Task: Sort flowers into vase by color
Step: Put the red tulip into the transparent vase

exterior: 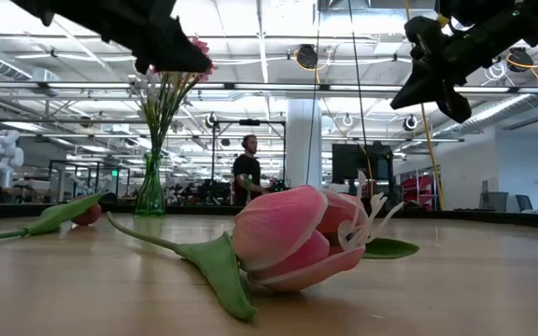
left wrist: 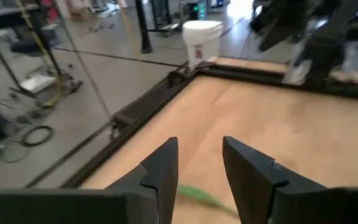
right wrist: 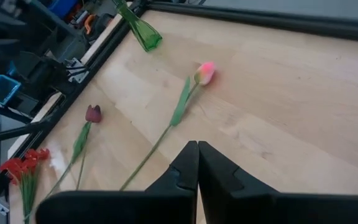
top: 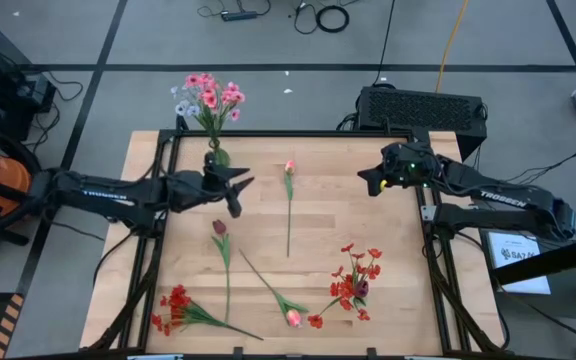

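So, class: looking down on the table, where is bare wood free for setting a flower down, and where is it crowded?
Bare wood lies between the pink tulip and the right gripper, running down the table's right edge. The near edge is crowded: red cluster, dark tulip, fallen pink tulip, red bunch. The left gripper hovers by the vase.

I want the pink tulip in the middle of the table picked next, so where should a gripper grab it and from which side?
Probably the bare green stem, about midway along the pink tulip bud flower, coming straight down from above. It lies flat on the wooden table, bud toward the table's far edge, with clear wood either side, so fingers can straddle it crosswise. The open left gripper is nearer.
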Controlling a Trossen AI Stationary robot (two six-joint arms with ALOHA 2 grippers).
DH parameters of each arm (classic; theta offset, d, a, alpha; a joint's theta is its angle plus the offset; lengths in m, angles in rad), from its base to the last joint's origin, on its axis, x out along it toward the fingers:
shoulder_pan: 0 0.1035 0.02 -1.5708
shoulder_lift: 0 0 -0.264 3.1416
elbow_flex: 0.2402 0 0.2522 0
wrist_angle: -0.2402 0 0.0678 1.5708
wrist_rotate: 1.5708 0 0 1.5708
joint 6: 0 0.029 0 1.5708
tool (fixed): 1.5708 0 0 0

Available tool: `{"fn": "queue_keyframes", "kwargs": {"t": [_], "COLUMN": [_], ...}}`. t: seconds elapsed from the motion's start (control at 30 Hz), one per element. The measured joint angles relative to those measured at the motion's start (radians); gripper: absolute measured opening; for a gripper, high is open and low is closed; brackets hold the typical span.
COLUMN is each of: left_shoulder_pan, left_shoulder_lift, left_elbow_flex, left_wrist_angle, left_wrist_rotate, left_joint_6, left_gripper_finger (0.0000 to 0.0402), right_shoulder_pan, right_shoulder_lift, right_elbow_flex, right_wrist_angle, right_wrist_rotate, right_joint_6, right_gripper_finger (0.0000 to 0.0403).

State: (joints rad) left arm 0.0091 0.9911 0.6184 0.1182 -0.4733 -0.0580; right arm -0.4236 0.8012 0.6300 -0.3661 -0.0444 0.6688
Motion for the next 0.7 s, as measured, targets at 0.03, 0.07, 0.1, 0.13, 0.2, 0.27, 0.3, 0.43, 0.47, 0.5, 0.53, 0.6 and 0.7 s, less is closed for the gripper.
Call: {"fn": "queue_keyframes", "kwargs": {"t": [0.03,0.07,0.1,0.13,0.2,0.27,0.3,0.43,0.47,0.5,0.53,0.6,0.7], "left_shoulder_pan": [-0.014,-0.026,-0.040,-0.056,-0.095,-0.138,-0.162,-0.244,-0.259,-0.272,-0.285,-0.306,-0.332], "left_shoulder_lift": [0.003,0.004,0.004,0.004,0.004,0.008,0.015,0.055,0.070,0.086,0.104,0.144,0.200], "left_elbow_flex": [0.006,0.009,0.013,0.016,0.030,0.053,0.065,0.120,0.137,0.151,0.164,0.197,0.241], "left_wrist_angle": [-0.003,-0.005,-0.008,-0.011,-0.047,-0.119,-0.149,-0.255,-0.283,-0.317,-0.348,-0.389,-0.460], "left_wrist_rotate": [0.000,0.000,-0.001,-0.003,-0.004,-0.005,-0.014,-0.107,-0.121,-0.132,-0.137,-0.138,-0.138], "left_joint_6": [-0.025,-0.048,-0.066,-0.074,-0.087,-0.094,-0.099,-0.232,-0.271,-0.307,-0.339,-0.401,-0.516], "left_gripper_finger": [0.0134,0.0134,0.0134,0.0134,0.0134,0.0134,0.0133,0.0122,0.0117,0.0113,0.0108,0.0100,0.0089], "right_shoulder_pan": [0.000,0.000,0.000,0.000,0.000,0.000,0.000,0.000,0.000,0.000,0.000,0.000,0.000], "right_shoulder_lift": [0.008,0.017,0.026,0.035,0.052,0.065,0.069,0.074,0.074,0.074,0.074,0.074,0.074], "right_elbow_flex": [0.000,0.000,0.000,0.000,0.000,0.000,0.000,0.000,0.000,0.000,0.000,0.000,0.000], "right_wrist_angle": [0.002,0.000,-0.005,-0.008,-0.010,-0.022,-0.027,-0.056,-0.064,-0.073,-0.083,-0.099,-0.102], "right_wrist_rotate": [-0.004,-0.007,-0.008,-0.009,-0.013,-0.016,-0.022,-0.060,-0.064,-0.066,-0.066,-0.066,-0.066], "right_joint_6": [0.001,0.002,0.002,0.003,0.003,0.003,0.000,-0.030,-0.036,-0.040,-0.044,-0.054,-0.064], "right_gripper_finger": [0.0000,0.0000,0.0000,0.0000,0.0000,0.0000,0.0000,0.0000,0.0000,0.0000,0.0000,0.0000,0.0000]}}
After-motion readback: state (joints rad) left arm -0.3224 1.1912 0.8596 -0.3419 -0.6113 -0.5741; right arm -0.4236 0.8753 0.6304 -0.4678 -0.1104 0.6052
